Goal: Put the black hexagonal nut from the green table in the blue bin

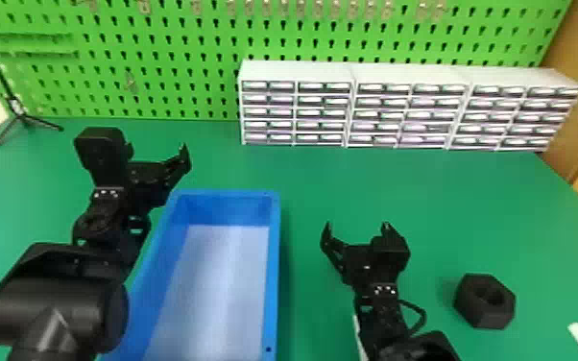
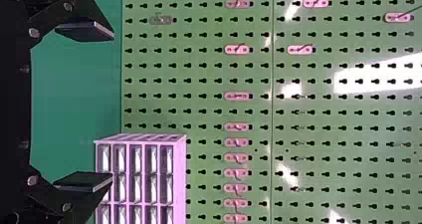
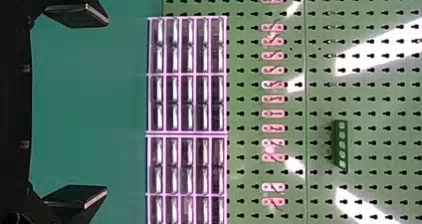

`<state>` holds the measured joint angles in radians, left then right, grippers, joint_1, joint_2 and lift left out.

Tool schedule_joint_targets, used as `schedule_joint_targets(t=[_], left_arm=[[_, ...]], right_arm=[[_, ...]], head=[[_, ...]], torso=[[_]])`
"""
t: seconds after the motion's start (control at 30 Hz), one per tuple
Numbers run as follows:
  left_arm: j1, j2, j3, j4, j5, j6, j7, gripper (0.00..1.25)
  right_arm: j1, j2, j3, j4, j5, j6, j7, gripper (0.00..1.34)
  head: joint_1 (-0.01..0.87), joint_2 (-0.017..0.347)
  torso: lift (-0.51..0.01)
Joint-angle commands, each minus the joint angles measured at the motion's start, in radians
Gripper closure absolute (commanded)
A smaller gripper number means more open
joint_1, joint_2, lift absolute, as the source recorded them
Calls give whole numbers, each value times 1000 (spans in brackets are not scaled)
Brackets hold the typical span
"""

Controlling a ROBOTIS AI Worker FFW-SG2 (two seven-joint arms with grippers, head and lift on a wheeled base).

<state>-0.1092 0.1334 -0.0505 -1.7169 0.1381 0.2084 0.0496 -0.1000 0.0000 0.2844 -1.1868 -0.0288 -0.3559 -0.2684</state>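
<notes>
A green table [image 1: 422, 192] holds a blue bin [image 1: 274, 269]; beyond the bin stand white drawer cabinets [image 1: 297, 71] and a green pegboard [image 1: 173, 43]. Right of the bin is the right gripper [image 1: 357, 226], then the black hexagonal nut [image 1: 477, 307] on the table. The left gripper [image 1: 157, 152] is near the bin's far-left corner. Both gape wide, empty.

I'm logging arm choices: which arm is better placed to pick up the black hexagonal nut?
Right, likely: the open right gripper is nearer the nut, which lies to its right; the left gripper is toward the blue bin's left side.
</notes>
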Motion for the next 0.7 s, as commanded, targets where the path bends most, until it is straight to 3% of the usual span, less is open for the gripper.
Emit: schedule_joint_targets(t=[0.0,0.5,0.67], left_arm=[[0,0,1,0,0,-1,-1,266],[-1,0,3,0,0,-1,1,266],[0,0,4,0,0,-1,1,266]], right_arm=[[3,1,1,-7,0,0,0,114],[37,1,16,-79,-33,25,2,113],[75,-29,13,-157,-56,75,2,113]], head=[[683,28],[683,28],[683,28]], torso=[[-96],[-96],[-96]])
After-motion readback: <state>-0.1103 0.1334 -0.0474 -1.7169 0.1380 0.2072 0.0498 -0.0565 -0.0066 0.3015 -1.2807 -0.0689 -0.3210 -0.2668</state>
